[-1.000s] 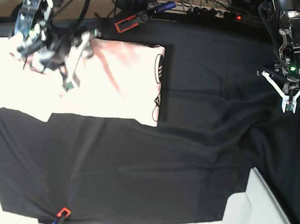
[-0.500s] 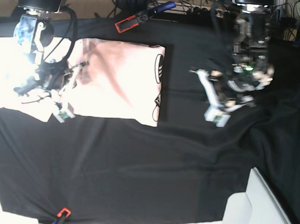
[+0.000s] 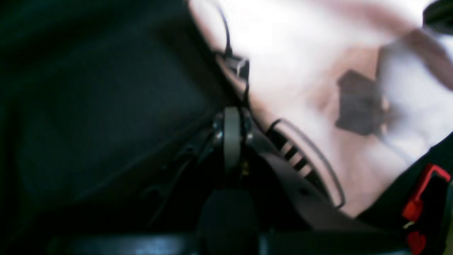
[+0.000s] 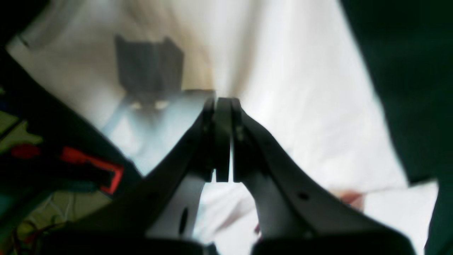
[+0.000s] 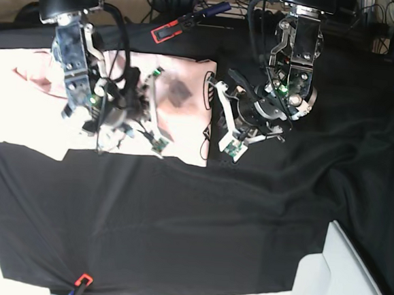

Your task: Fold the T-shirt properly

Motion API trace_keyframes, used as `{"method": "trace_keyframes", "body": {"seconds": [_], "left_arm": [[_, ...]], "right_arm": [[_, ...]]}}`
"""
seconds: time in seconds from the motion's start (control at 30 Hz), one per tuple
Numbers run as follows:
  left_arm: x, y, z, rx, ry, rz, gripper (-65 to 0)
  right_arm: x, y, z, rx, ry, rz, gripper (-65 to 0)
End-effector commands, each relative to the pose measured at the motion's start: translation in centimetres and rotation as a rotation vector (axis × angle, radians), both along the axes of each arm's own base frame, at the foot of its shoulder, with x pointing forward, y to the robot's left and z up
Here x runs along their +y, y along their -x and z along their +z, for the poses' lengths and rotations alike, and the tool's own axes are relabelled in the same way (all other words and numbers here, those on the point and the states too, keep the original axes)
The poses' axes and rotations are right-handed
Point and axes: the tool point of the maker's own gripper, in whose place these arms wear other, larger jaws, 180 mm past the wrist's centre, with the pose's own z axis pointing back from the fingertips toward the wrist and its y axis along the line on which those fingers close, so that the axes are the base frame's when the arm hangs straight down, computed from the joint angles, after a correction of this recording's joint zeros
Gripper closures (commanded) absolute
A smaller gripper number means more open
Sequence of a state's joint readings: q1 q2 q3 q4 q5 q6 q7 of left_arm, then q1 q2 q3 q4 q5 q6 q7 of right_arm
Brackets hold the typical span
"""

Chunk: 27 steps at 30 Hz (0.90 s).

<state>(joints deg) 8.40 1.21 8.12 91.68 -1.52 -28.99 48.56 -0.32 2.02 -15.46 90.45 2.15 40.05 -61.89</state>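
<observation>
The T-shirt (image 5: 179,119) is spread in the upper left of the base view, on the black tablecloth (image 5: 198,216). It is folded into a pale pink rectangle whose right edge shows part of the black print; a wider pale part extends to the left edge of the frame.

The right gripper (image 5: 158,141) is seen above the middle of the T-shirt in the base view. In the right wrist view, its jaws (image 4: 219,106) are pressed together, with pale fabric behind them; whether any fabric is pinched cannot be told.

The left gripper (image 5: 229,149) is placed just beside the T-shirt's right edge in the base view, over the black tablecloth. In the left wrist view, its jaws (image 3: 231,122) are closed at the border between the dark cloth and the printed edge of the shirt; the view is blurred, and a grip on the fabric cannot be confirmed.

A red clamp (image 5: 166,30) is seen at the tablecloth's upper edge, and another red clamp (image 5: 83,280) at the lower left.
</observation>
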Motion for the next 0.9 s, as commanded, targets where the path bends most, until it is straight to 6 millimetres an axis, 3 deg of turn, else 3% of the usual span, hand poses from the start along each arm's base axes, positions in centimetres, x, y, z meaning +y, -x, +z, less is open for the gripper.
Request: {"method": "trace_keyframes", "body": {"seconds": [0.0,0.13,0.3,0.43,0.53,0.67,0.87], "left_arm": [[0.6,-0.8,0.6,-0.028,0.004,0.015,0.0],[6.7,0.7,-1.0,0.022,-0.075,0.117,0.0],[15.5,2.6,-1.1,0.05,-0.2,0.246,0.0],[19.8,3.6,-0.4,0.055,-0.277,0.282,0.0],[21.4,4.2,0.0,0.058,-0.305,0.301,0.0],[23.3,4.7,0.3,0.058,-0.316,0.357,0.0],[23.5,5.0,0.3,0.061,-0.319,0.362,0.0]], "right_arm": [[-0.2,-1.6,0.9,-0.039,0.0,-0.003,-1.3],[-0.5,-2.7,0.4,-0.022,0.015,-0.006,-1.3],[-0.4,-4.0,-0.1,-0.018,0.0,-0.009,-1.3],[-0.4,-4.2,-1.4,0.015,-0.014,-0.016,-1.3],[-0.4,-4.3,-2.2,0.03,-0.032,-0.025,-1.3],[-1.9,-4.5,-3.3,0.043,-0.029,-0.039,-1.3],[-5.2,-5.7,-4.3,0.048,0.003,-0.069,-1.3]]}}
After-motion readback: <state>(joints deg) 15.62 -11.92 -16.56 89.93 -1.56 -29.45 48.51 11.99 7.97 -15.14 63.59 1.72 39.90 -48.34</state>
